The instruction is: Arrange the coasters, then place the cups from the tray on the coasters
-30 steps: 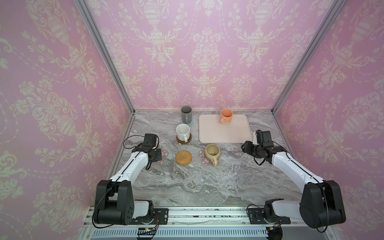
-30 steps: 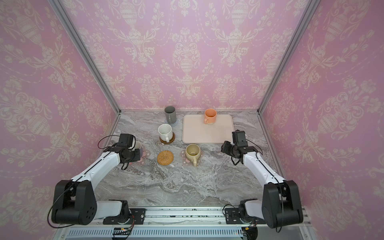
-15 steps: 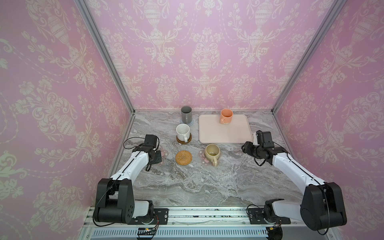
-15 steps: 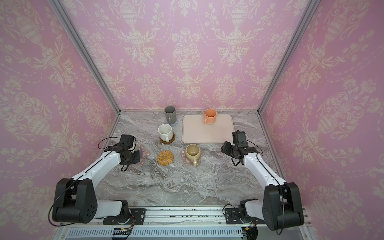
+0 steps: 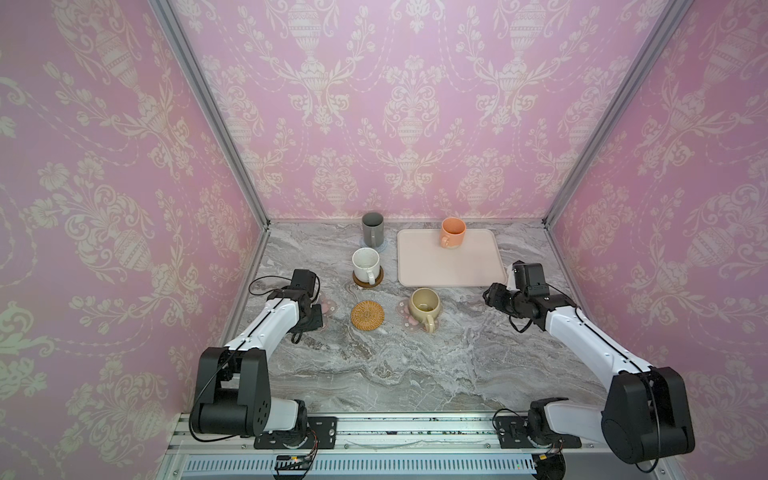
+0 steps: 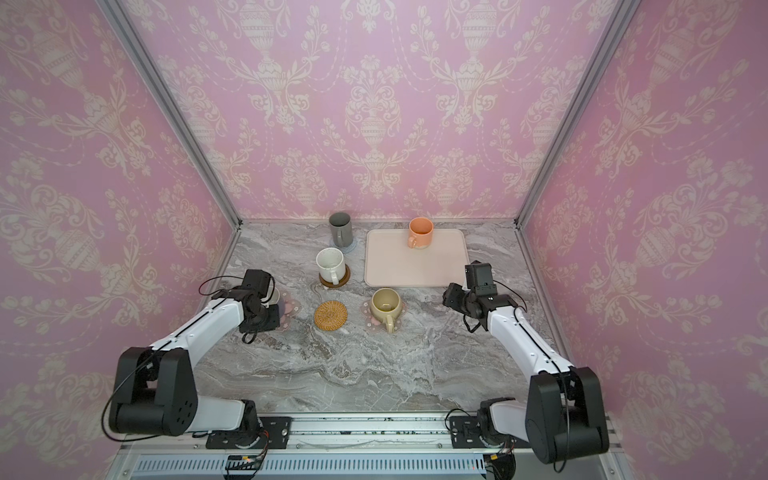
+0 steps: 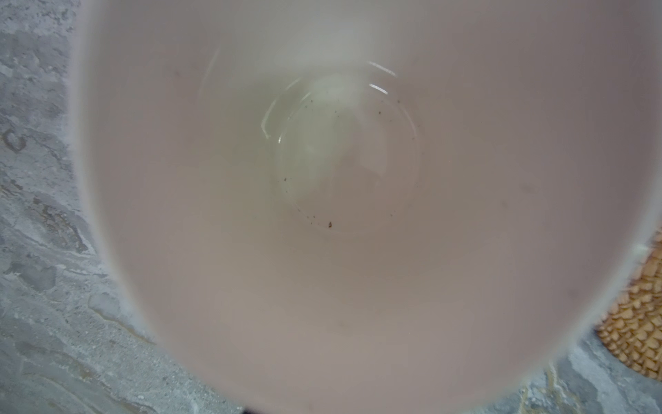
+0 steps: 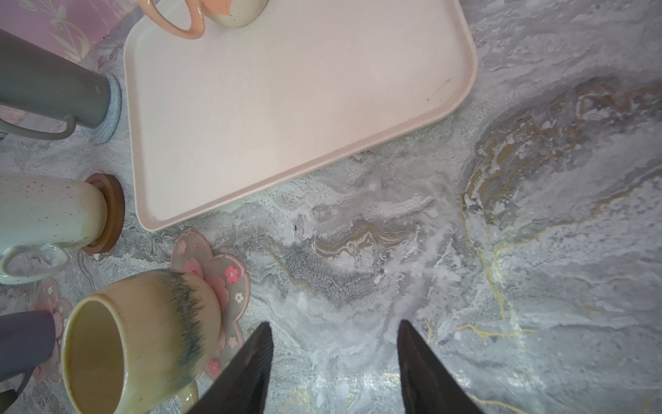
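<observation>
**Table** [image 5: 395, 374]: grey marbled surface, bare across the lower middle of both top views.

**Left claw** [image 5: 315, 319]: low at left centre in both top views, directly over the lavender cup [image 8: 25, 340]. That cup's pale interior fills the left wrist view. No fingers show there, so I cannot tell whether the claw is clenched on the cup or released. The lavender cup stands upright on a clear flower coaster [image 5: 329, 305], whose pink-blossomed edge shows just beside the claw.

**Right claw** [image 8: 333, 324]: at right centre, near the tray's front right corner. It is released, its fingers [image 8: 250, 365] spread with only table between them, and it grasps nothing.

**Near row, centre of frame:** the tan rattan coaster [image 5: 367, 316] lies flat and bare. To its right the beige-yellow cup [image 5: 424, 305] stands upright on the second flower coaster [image 8: 229, 272], handle toward the bottom of the frame.

**Middle:** the speckled white cup [image 5: 365, 264] stands on the brown disc [image 5: 368, 283], just above the rattan coaster in the frame. The tray [image 5: 449, 270] lies flat on the table to its right.

**Far, upper centre by the back wall:**
- The dark grey cup [image 5: 372, 228] stands on the light-blue woven coaster [image 5: 385, 246].
- To its right, the peach-orange cup [image 5: 452, 232] stands upright near the tray's far rim, the only cup on the tray.
</observation>
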Controlling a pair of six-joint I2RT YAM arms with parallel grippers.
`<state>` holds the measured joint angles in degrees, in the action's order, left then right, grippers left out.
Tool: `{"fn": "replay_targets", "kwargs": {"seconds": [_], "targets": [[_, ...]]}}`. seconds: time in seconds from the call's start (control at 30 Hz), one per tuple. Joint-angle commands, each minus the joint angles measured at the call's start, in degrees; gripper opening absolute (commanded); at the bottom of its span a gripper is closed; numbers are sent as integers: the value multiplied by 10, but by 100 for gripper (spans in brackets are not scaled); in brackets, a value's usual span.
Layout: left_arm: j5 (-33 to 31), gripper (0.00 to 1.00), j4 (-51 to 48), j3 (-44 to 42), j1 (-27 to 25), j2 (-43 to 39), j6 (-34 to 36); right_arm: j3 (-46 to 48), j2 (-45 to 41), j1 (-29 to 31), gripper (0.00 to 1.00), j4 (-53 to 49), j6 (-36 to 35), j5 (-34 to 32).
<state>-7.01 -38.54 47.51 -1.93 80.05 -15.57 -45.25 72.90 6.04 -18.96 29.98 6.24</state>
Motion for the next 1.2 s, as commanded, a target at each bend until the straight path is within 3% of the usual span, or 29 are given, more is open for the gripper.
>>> {"fn": "replay_targets", "kwargs": {"seconds": [0.0, 0.3, 0.83, 1.17], "targets": [[-29, 27, -33, 14, 5, -2, -11, 2, -17, 3, 57, -15, -7, 4], [-39, 29, -45, 27, 6, -4, -14, 3, -27, 3, 58, -24, -10, -1], [-48, 38, -128, 114, 6, -103, -10, -17, -9, 3, 58, -30, -11, 4], [-16, 38, -122, 157, 5, -133, -20, -60, 40, 14, 57, -25, -5, -1]]}}
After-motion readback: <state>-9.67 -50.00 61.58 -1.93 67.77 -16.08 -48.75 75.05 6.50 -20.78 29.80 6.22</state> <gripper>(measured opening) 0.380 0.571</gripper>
